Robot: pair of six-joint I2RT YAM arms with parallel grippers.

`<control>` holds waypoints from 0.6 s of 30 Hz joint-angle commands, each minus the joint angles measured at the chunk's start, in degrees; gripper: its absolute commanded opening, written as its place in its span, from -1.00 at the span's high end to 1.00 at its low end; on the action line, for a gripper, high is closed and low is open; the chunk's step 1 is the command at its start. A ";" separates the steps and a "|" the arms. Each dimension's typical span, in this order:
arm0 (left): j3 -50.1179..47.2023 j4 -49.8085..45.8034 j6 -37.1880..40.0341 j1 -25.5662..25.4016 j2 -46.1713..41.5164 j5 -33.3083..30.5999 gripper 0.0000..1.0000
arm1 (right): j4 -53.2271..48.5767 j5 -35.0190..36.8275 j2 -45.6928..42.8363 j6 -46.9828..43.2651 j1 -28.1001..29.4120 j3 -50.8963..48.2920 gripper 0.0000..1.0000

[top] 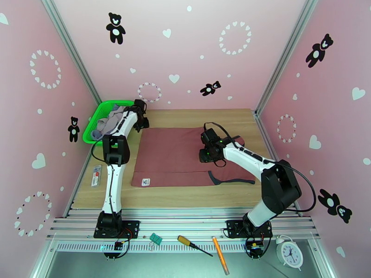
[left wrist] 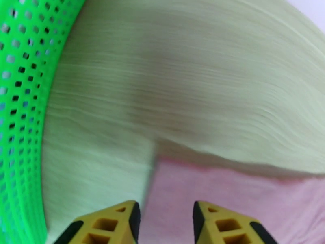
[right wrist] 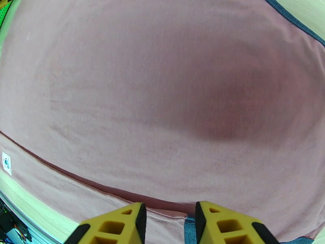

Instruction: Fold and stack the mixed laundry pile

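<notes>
1. Left tool point(left wrist: 165, 212): the jaws are part-open with a clear gap and hold nothing. It hangs low over the far-left corner of the top point(top: 171, 154). Red cloth shows beneath and between its fingers point(left wrist: 122, 220), and the corner edge lies just ahead of the tips.
2. Right tool point(right wrist: 169, 212): the jaws are likewise part-open and empty. It is poised over the right-centre of the top. A fold edge crosses under the gap, and dark trim point(right wrist: 292, 17) borders the cloth beyond.
3. The top lies flat on the table point(top: 185, 196), between the two arms. Its long axis runs left to right, and its white label point(top: 145, 181) sits at the near-left corner.
4. Relation to watch: the left tool already stands at a corner, so you need only lower and close it there. The right tool stands mid-cloth, with the right-hand edge of the top off to its right. You would likely have to carry it to an edge before a matched two-point lift. Folding looks begun but unfinished, and nothing is stacked.
5. The rest of the pile point(top: 109, 122) lies heaped in the green basket point(top: 89, 127), just left of the left tool and beside the top's far-left corner.
</notes>
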 commanded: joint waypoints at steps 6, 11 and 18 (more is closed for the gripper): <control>4.97 -0.89 0.07 0.16 6.10 8.25 0.14 | -2.80 1.18 4.42 -2.41 -0.91 7.75 0.13; 4.64 0.10 0.99 0.14 6.52 12.11 0.14 | -4.95 1.98 10.36 -5.78 -4.63 17.69 0.01; 4.78 -0.33 0.96 0.19 7.39 14.66 0.31 | -6.00 0.72 24.84 -9.54 -10.60 34.26 -0.07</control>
